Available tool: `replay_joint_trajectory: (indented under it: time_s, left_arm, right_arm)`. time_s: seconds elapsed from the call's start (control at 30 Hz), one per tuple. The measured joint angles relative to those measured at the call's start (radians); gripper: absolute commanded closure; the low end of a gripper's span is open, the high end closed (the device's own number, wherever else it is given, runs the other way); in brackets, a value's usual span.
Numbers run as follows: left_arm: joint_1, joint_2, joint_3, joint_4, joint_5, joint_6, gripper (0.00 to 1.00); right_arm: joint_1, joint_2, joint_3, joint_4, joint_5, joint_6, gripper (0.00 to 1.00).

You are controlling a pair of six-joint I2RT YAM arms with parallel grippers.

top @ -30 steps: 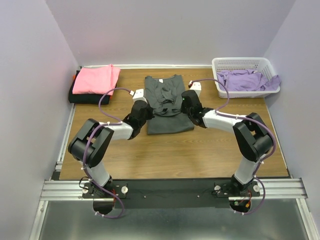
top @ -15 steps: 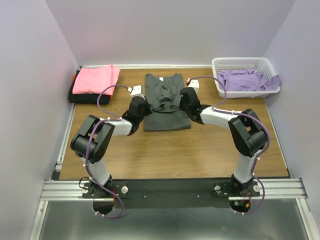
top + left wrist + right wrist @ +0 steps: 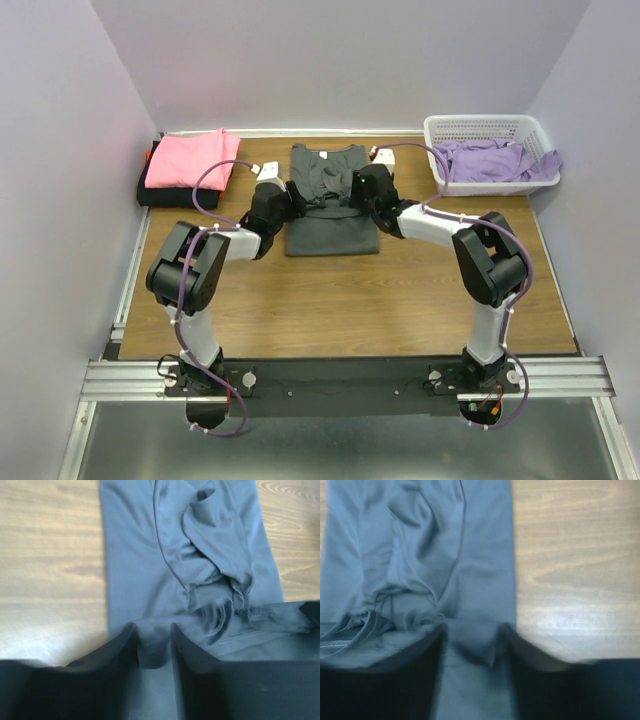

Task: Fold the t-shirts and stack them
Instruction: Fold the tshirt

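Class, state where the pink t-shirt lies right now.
In the top view, the pink t-shirt lies folded at the far left of the table, on top of the black t-shirt, left of the grey t-shirt.

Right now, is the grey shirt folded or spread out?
Folded partway: the grey shirt is a wide rectangle, sleeves tucked in, cloth bunched on top.

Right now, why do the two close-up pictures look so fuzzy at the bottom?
Left wrist view: the left gripper's black fingers sit too near the lens, so they blur; the grey t-shirt farther off is clearer, and light glares on the table. Right wrist view: the same, right gripper's fingers smeared, glare on the table too. Top view: sharp and evenly lit.
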State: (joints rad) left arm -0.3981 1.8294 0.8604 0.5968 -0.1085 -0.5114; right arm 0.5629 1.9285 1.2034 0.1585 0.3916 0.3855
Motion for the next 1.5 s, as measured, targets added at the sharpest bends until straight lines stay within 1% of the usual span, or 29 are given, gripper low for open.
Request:
replay_joint_trajectory:
  time_s: [0.03,0.07,0.1,0.23,0.37,0.53,0.7,0.83,1.0,1.17,1.37,1.5]
  left_arm:
    - [0.008,0.0,0.004,0.003,0.011,0.006,0.25]
    - [0.016,-0.001,0.009,0.005,0.019,0.008,0.18]
    - [0.024,-0.006,0.013,0.005,0.026,0.01,0.18]
    - [0.035,-0.059,0.011,-0.004,0.033,0.024,0.16]
    - [0.023,-0.153,-0.028,0.019,0.04,0.035,0.17]
    - [-0.024,-0.222,-0.166,0.096,0.064,0.023,0.19]
    - [-0.087,-0.222,-0.267,0.151,0.082,-0.01,0.19]
    - [-0.131,-0.179,-0.274,0.24,0.085,-0.033,0.19]
    - [-0.138,-0.084,-0.283,0.349,0.108,-0.064,0.2]
    - [-0.137,-0.001,-0.297,0.435,0.119,-0.096,0.2]
    - [-0.127,0.026,-0.302,0.5,0.109,-0.123,0.2]
    - [-0.127,0.033,-0.317,0.536,0.096,-0.14,0.2]
  right_arm:
    - [0.0,0.0,0.014,-0.004,-0.002,-0.007,0.19]
    - [0.0,-0.001,0.032,-0.007,-0.004,-0.016,0.17]
    - [0.0,-0.001,0.044,-0.01,-0.005,-0.027,0.16]
    - [0.0,-0.049,0.051,-0.028,-0.023,-0.048,0.16]
    - [0.0,-0.126,0.028,-0.029,-0.102,-0.058,0.16]
    - [0.01,-0.152,-0.023,-0.027,-0.243,-0.045,0.17]
    - [0.055,-0.109,-0.042,-0.04,-0.352,-0.035,0.19]
    - [0.072,-0.063,-0.042,-0.047,-0.39,-0.027,0.2]
    - [0.063,-0.012,-0.039,-0.048,-0.398,-0.02,0.2]
    - [0.063,0.056,-0.003,-0.063,-0.396,-0.029,0.2]
    - [0.063,0.09,0.051,-0.091,-0.381,-0.04,0.2]
    - [0.066,0.107,0.078,-0.105,-0.337,-0.048,0.2]
